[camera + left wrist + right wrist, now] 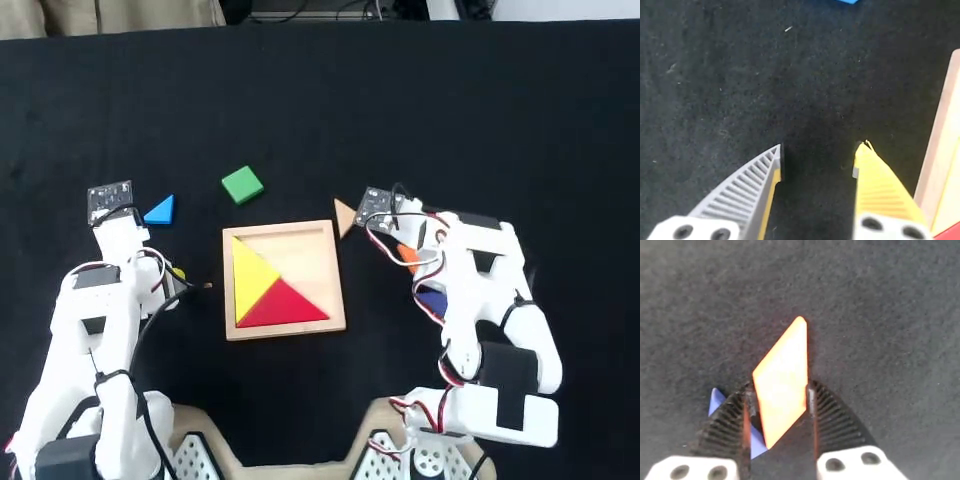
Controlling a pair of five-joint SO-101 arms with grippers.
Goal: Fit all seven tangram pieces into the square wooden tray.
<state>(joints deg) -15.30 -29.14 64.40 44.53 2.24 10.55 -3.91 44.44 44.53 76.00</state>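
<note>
– Two pieces lie in the wooden tray (285, 227). A yellow triangle (250, 277) fills its left side and a red triangle (285, 302) lies along its near edge. They touch.
– Where is the tray?
– In the middle of the black table (400, 100).
– And the other pieces?
– A green square (242, 185) lies past the tray's far edge. A blue triangle (160, 210) lies out past its far left corner. A tan triangle (344, 215) sits just off its far right corner.
– And the claws?
– The right claw (779, 389) is squeezed tight on an orange slanted piece (782, 375), with a purple piece (716, 400) on the table under it. The left claw (820, 147) has its fingers apart over the table, just beside the tray's left edge.
</note>
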